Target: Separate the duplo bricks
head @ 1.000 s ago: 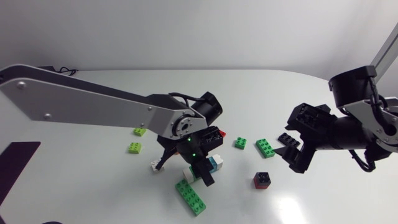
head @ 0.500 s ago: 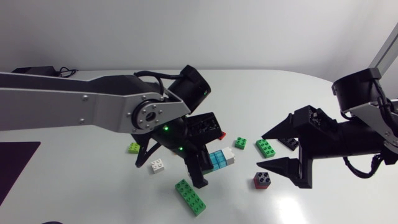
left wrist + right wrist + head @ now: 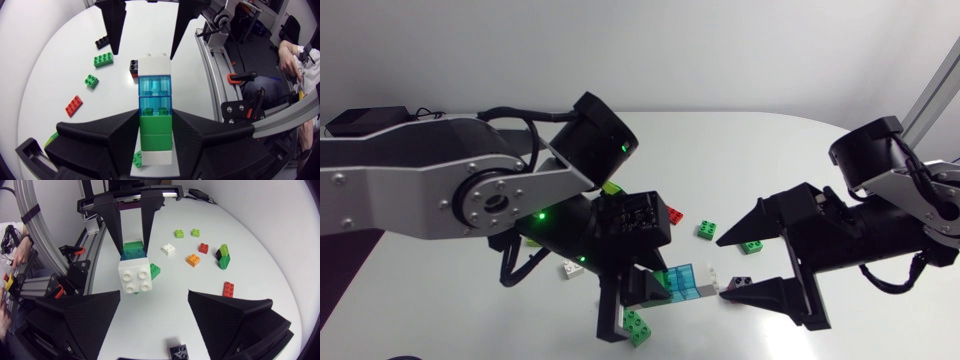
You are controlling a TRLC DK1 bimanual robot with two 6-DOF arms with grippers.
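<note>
Both arms have met at the lower middle of the frame. My left fingers [image 3: 120, 131] pinch the green end of the brick stack [image 3: 686, 279], now lifted off the bench [image 3: 820, 150]. My right fingers [image 3: 765, 291], still spread, flank its white end, ready to pull.

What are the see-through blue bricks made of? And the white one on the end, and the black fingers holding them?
Blue bricks: probably tinted clear plastic, glossy; studs show through them. White brick: likely solid plastic, smooth, with moulded round studs. Fingers of the left gripper: matte black, finely textured; plastic or rubber, cannot tell.
</note>
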